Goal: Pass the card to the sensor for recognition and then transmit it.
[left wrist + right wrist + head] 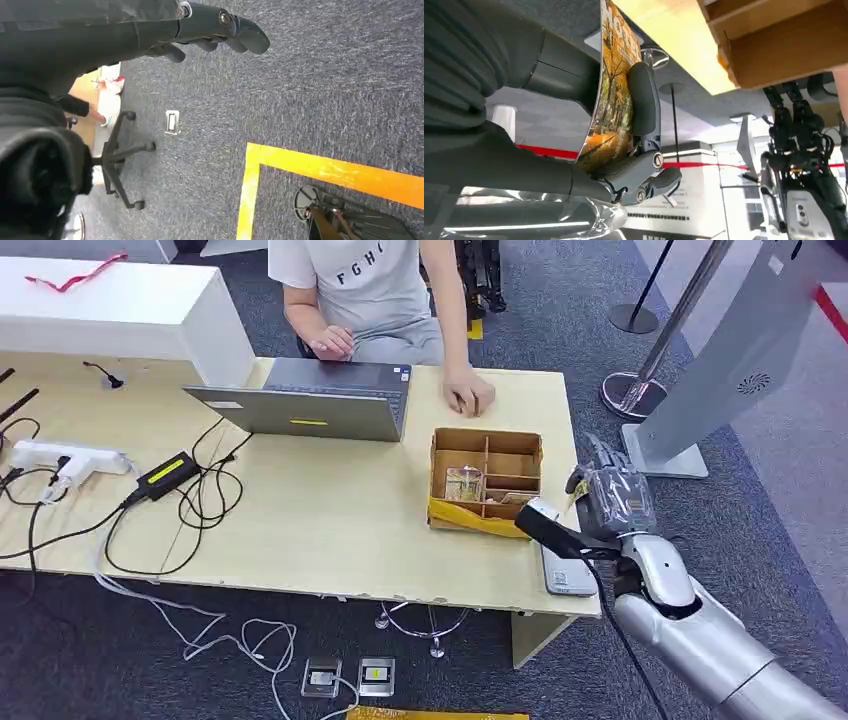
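Right hand [612,502] first, nearest the robot — it hangs at the right end of the bench [330,530], and the right wrist view settles what it carries: the card [611,95], printed with autumn trees, pinched between the thick thumb and the darker fingers [643,100], bowed a little under the grip. One card, firmly held. So the pick-up looks done.

Just below the hand on the bench edge lies a grey slab-like device [566,570] — I take it for the sensor, though I can't be sure from here. A dark bar with a pale tip juts out between hand and box; what it is, I can't tell. The card is near the device but not over it, so recognition and the hand-over both appear to be ahead.

The left hand [210,30] hangs low over grey carpet, fingers nearly straight, nothing in them.

Moving out: one cardboard box [487,480] with dividers, something printed standing in one compartment, possibly another card. Past that, one laptop [310,405], lid toward the robot. To the left, one black power brick [166,472] with a yellow label, cables tangled round it, and one white power strip [60,458].

Farthest, one person [370,290] seated across the bench — one fist resting on the wood beside the box, the other behind the laptop.
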Robot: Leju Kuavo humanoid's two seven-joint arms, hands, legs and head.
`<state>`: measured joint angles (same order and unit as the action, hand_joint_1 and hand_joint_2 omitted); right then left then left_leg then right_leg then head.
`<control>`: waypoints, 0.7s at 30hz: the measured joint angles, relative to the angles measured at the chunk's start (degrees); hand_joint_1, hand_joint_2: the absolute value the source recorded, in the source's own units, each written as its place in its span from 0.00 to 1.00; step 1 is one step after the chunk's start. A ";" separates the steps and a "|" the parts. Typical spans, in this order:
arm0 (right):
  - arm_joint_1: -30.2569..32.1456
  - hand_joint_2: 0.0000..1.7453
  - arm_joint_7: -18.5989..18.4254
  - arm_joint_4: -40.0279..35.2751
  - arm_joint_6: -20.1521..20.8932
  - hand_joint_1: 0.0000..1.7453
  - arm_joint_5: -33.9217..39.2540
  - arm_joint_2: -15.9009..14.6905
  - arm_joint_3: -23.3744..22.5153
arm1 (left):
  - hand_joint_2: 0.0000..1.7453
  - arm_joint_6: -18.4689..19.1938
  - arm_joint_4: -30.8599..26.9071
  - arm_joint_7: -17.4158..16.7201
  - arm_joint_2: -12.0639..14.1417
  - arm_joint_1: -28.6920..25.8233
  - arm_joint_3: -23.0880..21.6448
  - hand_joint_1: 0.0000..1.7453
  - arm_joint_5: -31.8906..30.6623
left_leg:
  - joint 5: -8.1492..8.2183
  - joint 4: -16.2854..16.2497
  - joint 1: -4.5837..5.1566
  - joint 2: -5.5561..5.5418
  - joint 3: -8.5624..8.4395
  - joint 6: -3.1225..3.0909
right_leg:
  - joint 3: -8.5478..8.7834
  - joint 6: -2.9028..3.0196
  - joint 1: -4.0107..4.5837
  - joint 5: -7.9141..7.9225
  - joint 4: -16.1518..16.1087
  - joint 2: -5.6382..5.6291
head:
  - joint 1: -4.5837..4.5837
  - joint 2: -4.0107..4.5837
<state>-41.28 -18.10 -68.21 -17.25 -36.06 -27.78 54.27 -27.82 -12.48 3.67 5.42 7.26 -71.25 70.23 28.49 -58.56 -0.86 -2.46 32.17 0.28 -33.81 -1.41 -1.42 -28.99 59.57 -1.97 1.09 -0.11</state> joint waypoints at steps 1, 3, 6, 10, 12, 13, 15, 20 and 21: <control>0.23 1.00 0.28 0.59 -0.04 1.00 0.28 0.37 0.04 | 0.00 -0.02 0.00 -0.02 0.00 0.00 0.00 0.00 0.00 | 0.00 0.00 0.00 0.00 0.00 0.00 | 0.00 0.00 0.00 0.00 0.00 0.00 | 0.02 0.00; 0.64 1.00 0.89 1.96 -0.65 1.00 0.89 1.20 0.15 | 0.00 -0.02 0.00 -0.02 0.00 0.00 0.00 0.00 0.00 | 0.00 0.00 0.00 0.00 0.00 0.00 | 0.00 0.00 0.00 0.00 0.00 0.00 | 0.00 0.00; 0.98 1.00 1.73 3.83 -1.22 1.00 1.51 2.23 0.22 | 0.00 -0.02 0.00 -0.15 0.00 0.00 0.00 0.00 0.00 | 0.00 0.00 -0.01 0.00 0.00 0.00 | 0.00 0.00 0.01 0.00 0.00 0.00 | 0.00 0.00; 1.07 1.00 2.18 7.90 -1.62 1.00 2.45 4.04 0.33 | 0.00 -0.20 -0.02 -0.28 0.00 -0.02 0.00 0.00 0.00 | 0.00 0.00 0.00 0.01 -0.01 0.00 | 0.00 0.00 0.01 0.00 0.00 -0.01 | 0.02 0.00; 1.53 1.00 2.32 10.01 -1.92 1.00 3.39 4.68 0.33 | 0.00 -0.24 -0.02 -0.59 0.04 0.00 0.00 0.00 -0.07 | 0.00 0.00 0.01 -0.03 -0.01 0.00 | 0.00 0.00 0.00 0.00 0.00 0.03 | -0.02 0.00; 1.91 1.00 2.29 10.16 -2.10 1.00 4.33 4.65 0.24 | 0.00 -0.22 -0.02 -0.63 0.13 -0.02 0.00 0.00 -0.22 | 0.00 0.00 0.00 -0.06 0.01 0.00 | 0.00 0.00 0.00 0.00 0.00 0.08 | 0.04 0.00; 2.15 1.00 2.31 10.71 -2.49 1.00 5.35 4.68 0.15 | 0.00 -0.17 -0.02 -0.66 0.33 -0.11 0.00 0.00 -0.41 | 0.00 0.00 0.01 0.00 0.00 0.00 | -0.01 0.00 0.00 0.00 0.00 0.02 | 0.00 0.00; 2.62 1.00 1.94 12.11 -2.51 1.00 6.67 4.59 -0.11 | 0.00 0.07 -0.02 -0.68 0.55 -0.10 0.00 0.00 -0.46 | 0.00 0.00 0.00 0.04 -0.03 0.00 | -0.02 0.00 0.00 0.00 0.00 -0.02 | 0.00 0.00; 2.67 1.00 1.90 12.24 -2.51 1.00 6.75 4.57 -0.15 | 0.00 0.09 -0.02 -0.68 0.59 -0.10 0.00 0.00 -0.46 | 0.00 0.00 0.00 0.04 -0.03 0.00 | -0.02 0.00 0.00 0.00 0.00 -0.02 | 0.00 0.00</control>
<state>-38.60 -16.20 -55.97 -19.76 -29.31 -23.21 54.12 -27.74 -12.50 2.99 6.01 7.16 -71.25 69.77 28.50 -58.56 -0.86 -2.42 32.14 0.28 -33.82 -1.41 -1.43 -28.99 59.57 -1.99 1.09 -0.11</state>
